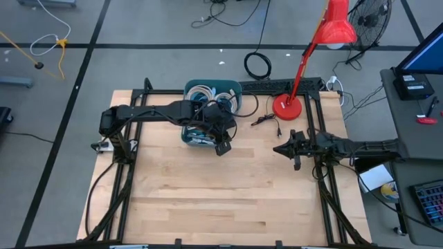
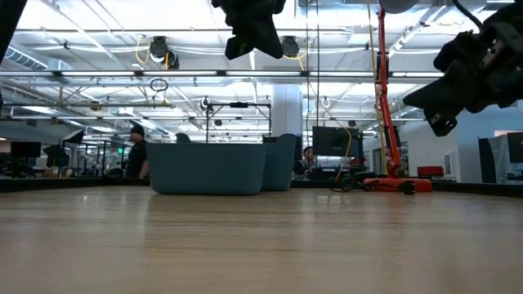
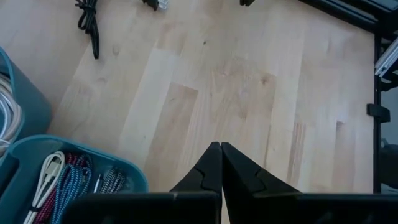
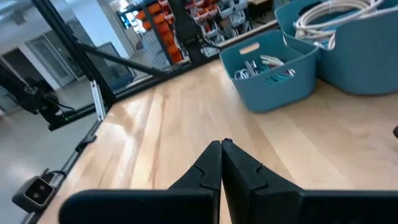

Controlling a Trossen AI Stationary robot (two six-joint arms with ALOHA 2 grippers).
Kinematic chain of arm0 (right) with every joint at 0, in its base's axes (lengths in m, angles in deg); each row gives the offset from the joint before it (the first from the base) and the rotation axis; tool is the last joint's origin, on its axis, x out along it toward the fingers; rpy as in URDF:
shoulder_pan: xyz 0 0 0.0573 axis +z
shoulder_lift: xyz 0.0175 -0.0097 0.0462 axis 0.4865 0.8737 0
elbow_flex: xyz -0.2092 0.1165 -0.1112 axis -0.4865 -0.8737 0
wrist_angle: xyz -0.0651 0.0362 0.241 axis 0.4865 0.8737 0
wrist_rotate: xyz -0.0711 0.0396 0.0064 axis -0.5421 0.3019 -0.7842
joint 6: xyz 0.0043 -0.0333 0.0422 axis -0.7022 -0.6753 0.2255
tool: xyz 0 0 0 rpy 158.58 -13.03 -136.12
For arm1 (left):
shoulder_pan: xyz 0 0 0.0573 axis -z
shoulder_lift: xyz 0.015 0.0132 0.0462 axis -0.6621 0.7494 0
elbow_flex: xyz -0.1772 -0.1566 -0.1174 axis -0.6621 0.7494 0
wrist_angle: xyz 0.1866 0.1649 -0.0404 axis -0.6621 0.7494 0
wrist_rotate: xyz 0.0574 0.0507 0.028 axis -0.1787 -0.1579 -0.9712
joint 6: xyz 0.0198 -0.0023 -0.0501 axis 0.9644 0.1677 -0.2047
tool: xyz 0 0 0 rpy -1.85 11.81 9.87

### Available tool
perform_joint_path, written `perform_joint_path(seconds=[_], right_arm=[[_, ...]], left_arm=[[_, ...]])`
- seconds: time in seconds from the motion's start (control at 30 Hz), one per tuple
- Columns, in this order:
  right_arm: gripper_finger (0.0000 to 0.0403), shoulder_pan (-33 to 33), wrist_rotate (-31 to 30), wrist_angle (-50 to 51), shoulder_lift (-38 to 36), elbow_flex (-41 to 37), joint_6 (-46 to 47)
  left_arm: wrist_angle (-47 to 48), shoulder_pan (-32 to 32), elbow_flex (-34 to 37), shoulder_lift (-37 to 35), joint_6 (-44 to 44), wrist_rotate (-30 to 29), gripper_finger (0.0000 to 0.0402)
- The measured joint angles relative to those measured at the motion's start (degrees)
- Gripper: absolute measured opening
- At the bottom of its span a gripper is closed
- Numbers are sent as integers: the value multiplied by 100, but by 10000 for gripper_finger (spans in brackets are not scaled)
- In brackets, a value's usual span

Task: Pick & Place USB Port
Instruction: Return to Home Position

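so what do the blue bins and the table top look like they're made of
Blue bins: probably moulded plastic with a matte teal finish, going by the smooth one-piece walls, rounded corners and what looks like a handle slot in the rim.
Table top: wood, seemingly butcher-block style. It shows pale joined strips with visible grain, and a soft sheen suggests a sealed finish.

**No legible writing in view**

No word, number, brand or sign can be read in any of the four views. The walls of the blue bins [image 4: 280, 93] are plain. The lit screen [image 1: 423, 54] beside the table is too small to make out.
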Motion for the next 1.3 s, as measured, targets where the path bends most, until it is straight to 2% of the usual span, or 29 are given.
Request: perform_joint_path(seconds=[0.5,1.17,1.3], right_arm=[[0,0,-17,0,305,-1,46],[0,-292,-32,0,-934,-6,-313],[0,-343,-32,0,-980,-6,-390]], left_arm=[[-4,-4,0,-1,33,-2,4],[27,-11,0,1,-31,0,5],[48,-11,0,-1,-39,13,2]])
